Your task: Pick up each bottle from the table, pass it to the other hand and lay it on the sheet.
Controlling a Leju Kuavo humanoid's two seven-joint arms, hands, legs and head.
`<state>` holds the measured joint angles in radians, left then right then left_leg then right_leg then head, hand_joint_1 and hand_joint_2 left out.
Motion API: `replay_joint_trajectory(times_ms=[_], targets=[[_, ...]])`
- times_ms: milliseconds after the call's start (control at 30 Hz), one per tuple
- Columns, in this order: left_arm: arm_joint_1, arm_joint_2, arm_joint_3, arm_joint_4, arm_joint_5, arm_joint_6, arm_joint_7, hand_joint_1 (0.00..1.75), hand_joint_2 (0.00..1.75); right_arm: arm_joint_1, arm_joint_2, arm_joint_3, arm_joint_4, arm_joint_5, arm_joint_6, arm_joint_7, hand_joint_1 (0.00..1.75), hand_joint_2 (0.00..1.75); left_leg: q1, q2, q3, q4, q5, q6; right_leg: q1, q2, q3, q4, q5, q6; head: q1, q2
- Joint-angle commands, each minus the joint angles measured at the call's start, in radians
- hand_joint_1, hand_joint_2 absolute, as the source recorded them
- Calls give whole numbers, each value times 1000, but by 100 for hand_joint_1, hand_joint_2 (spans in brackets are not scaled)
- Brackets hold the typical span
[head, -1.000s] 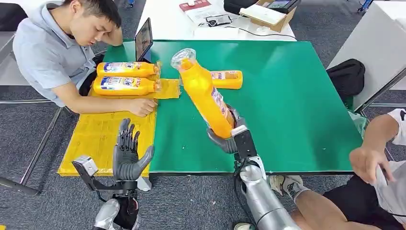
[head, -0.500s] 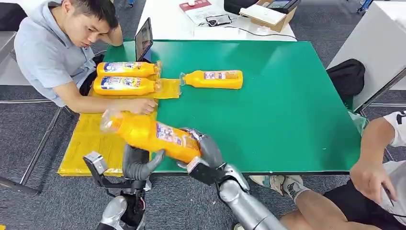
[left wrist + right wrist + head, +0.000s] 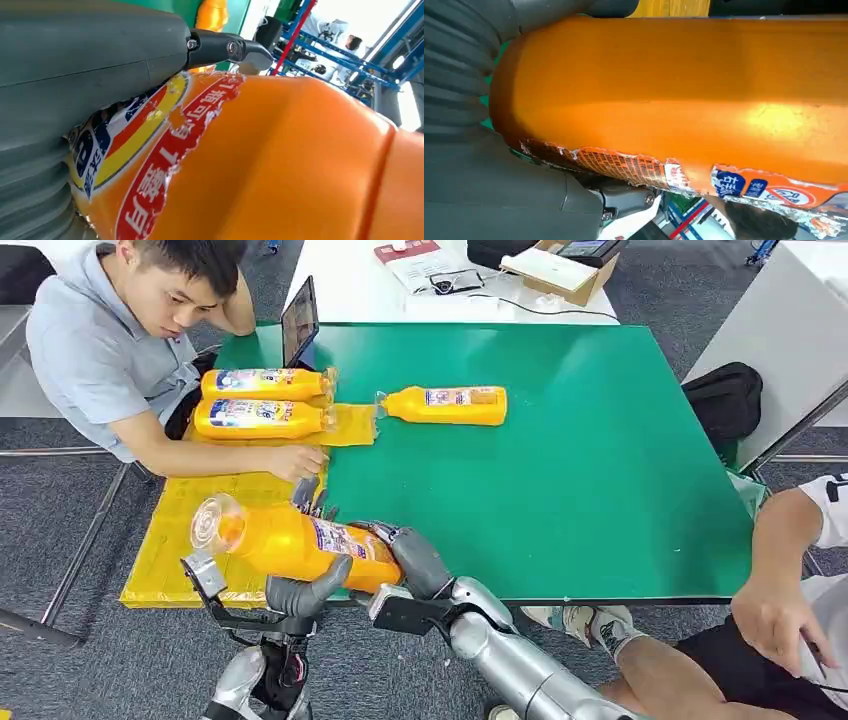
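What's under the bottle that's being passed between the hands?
Under the held bottle lie the yellow sheet and the green table's near edge; the left hand cups it from below. The bottle covers what lies directly beneath.

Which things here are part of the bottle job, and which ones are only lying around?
Part of the job:
held bottle, in right hand and left hand
bottle on the green table
two bottles on the sheet
yellow sheet

Lying about:
tablet
black bag
cardboard box
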<state>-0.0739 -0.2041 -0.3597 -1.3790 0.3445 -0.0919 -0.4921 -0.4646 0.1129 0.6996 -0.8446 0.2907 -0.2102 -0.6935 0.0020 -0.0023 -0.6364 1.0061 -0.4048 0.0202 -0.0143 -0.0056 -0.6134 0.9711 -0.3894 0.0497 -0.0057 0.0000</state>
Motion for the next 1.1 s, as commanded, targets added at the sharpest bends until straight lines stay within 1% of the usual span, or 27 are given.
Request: replay_joint_trajectory(times_ms=[33, 67, 100, 133, 167, 200, 233, 267, 300, 333, 400, 433, 467, 500, 567, 600, 633, 667, 700, 733, 767, 867, 933, 1000, 1033, 1067, 1100], targets=[[-97, 75, -124, 71, -91, -79, 11, 0, 175, -48, -7, 137, 75, -1, 14, -5, 175, 175, 1, -2, 7, 0, -3, -2, 1, -2, 7, 0, -4, -3, 0, 0], [-100, 74, -121, 77, -100, -78, 5, 0, 175, -53, -4, 139, 81, 1, 17, -5, 175, 175, 1, -1, 3, -1, -1, -1, 1, -1, 3, 0, -1, -2, 0, 0], [-103, 72, -118, 84, -100, -84, 9, 2, 175, -58, -1, 142, 88, 8, 14, -5, 175, 175, 1, -2, 7, 0, -2, -2, 1, -2, 7, 0, -3, -3, 0, 0], [-109, 71, -116, 94, -90, -98, 22, 150, 175, -58, 3, 139, 93, 3, 20, -5, 175, 175, 1, -2, 4, 0, -1, -1, 1, -2, 4, 0, -2, -2, 0, 0], [-111, 68, -113, 97, -89, -98, 23, 175, 175, -55, 3, 136, 96, -1, 27, -5, 175, 175, 1, -2, 7, 0, -2, -2, 1, -2, 7, 1, -3, -3, 0, 0], [-111, 67, -112, 99, -89, -98, 24, 175, 175, -54, 3, 134, 99, 0, 25, -5, 175, 175, 1, -2, 4, 0, -1, -1, 1, -2, 5, 0, -2, -2, 0, 0], [-116, 68, -106, 104, -94, -90, 26, 175, 175, -52, 4, 133, 109, 2, 19, -5, 141, 175, 0, -2, 3, -1, -1, -1, 0, -2, 3, 0, -1, -1, 0, 0], [-118, 62, -96, 110, -100, -70, 29, 175, 175, -51, 6, 129, 121, 4, 21, -5, 124, 175, 1, -2, 5, -1, -1, -1, 1, -2, 6, 0, -2, -2, 0, 0], [-118, 59, -83, 110, -107, -48, 29, 175, 175, -49, 9, 126, 131, 3, 25, -5, 31, 175, 1, -2, 4, -1, -1, -1, 1, -2, 5, -1, -2, -2, 0, 0], [-117, 53, -64, 109, -107, -24, 27, 175, 175, -44, 15, 115, 139, 7, 16, -5, 0, 175, 1, -2, 6, 0, -2, -1, 1, -2, 7, 0, -3, -2, 0, 0], [-113, 33, -23, 98, -106, 35, 18, 175, 175, -29, 20, 97, 131, 8, 12, -5, 0, 175, 1, -1, 3, 0, -1, -1, 1, -1, 3, -1, -1, -1, 0, 0], [-117, 31, -16, 92, -103, 43, 19, 175, 175, -25, 20, 94, 126, 10, 10, -5, 0, 175, 1, -1, 6, -1, -2, -1, 1, -1, 6, 0, -3, -2, 0, 0], [-117, 31, -16, 92, -103, 43, 19, 175, 175, -25, 20, 94, 126, 10, 10, -5, 0, 175, 1, -1, 3, 0, -1, -1, 1, -1, 4, 0, -2, -1, 0, 0], [-117, 31, -16, 92, -103, 43, 19, 175, 175, -25, 20, 94, 126, 10, 10, -5, 0, 175, 1, -2, 6, 0, -3, -1, 1, -1, 7, 0, -3, -2, 0, 0], [-117, 31, -16, 92, -103, 43, 19, 175, 175, -25, 20, 94, 126, 10, 10, -5, 0, 175, 1, -1, 3, 0, -1, -1, 1, -1, 3, 0, -1, -2, 0, 0], [-117, 31, -16, 92, -103, 43, 19, 175, 175, -25, 20, 94, 126, 10, 10, -5, 0, 175, 1, -1, 7, 0, -3, -2, 1, -1, 7, 0, -3, -3, 0, 0], [-115, 23, -9, 88, -93, 61, 22, 175, 175, -21, 21, 81, 119, 10, 10, -5, 0, 175, 1, -1, 8, 0, -4, -2, 1, -1, 8, 1, -4, -3, 0, 0], [-117, 16, 8, 84, -69, 79, 19, 175, 175, -12, 23, 71, 99, 9, 0, -5, 0, 0, 1, -2, 4, 0, -1, -1, 1, -2, 4, 0, -2, -2, 0, 0], [-120, 11, 20, 83, -47, 92, 20, 175, 175, -1, 21, 69, 69, 8, -21, -5, 0, 0, 1, -2, 2, 0, -1, -1, 1, -2, 3, 0, -1, -2, 0, 0], [-126, 10, 30, 79, -24, 94, 27, 175, 175, 8, 15, 76, 44, 19, -62, -5, 0, 0, 1, -3, 4, 0, -2, -1, 1, -3, 5, 0, -3, -2, 0, 0], [-136, 11, 36, 80, 14, 83, 38, 175, 175, 21, 3, 95, 6, 25, -112, -5, 0, 0, 1, -2, 2, 0, -1, -1, 1, -1, 2, 0, -1, -2, 0, 0], [-156, 6, 46, 96, 63, 77, 45, 175, 175, 45, -35, 112, -60, -16, -152, -5, 0, 0, 1, -3, 3, 0, -1, -1, 2, -3, 4, 0, -2, -2, 0, 0], [-173, 10, 44, 112, 80, 78, 42, 175, 175, 77, -101, 171, -243, -73, -233, -5, 0, 0, 1, -3, 1, 0, -1, -1, 1, -3, 3, 0, -2, -1, 0, 0], [-191, 17, 57, 136, 33, 163, 7, 175, 175, 96, -131, 185, -312, -80, -328, -5, 0, 0, 1, -3, 2, 0, -1, -1, 1, -3, 3, 0, -2, -1, 0, 0], [-208, 29, 60, 157, -67, 273, -40, 175, 175, 107, -141, 171, -351, -98, -365, -5, 0, 0, 1, -3, 1, 0, 0, -1, 1, -3, 2, 0, -1, -1, 0, 0], [-221, 41, 61, 176, -124, 326, -51, 175, 175, 116, -146, 152, -373, -93, -400, -5, 0, 0, 1, -5, 3, 0, -1, -1, 1, -5, 4, 0, -3, -2, 0, 0], [-230, 51, 67, 193, -198, 389, -73, 175, 175, 125, -146, 125, -396, -96, -418, -5, 0, 0, 1, -4, 2, 0, -1, -1, 1, -4, 3, 0, -2, -1, 0, 0]])
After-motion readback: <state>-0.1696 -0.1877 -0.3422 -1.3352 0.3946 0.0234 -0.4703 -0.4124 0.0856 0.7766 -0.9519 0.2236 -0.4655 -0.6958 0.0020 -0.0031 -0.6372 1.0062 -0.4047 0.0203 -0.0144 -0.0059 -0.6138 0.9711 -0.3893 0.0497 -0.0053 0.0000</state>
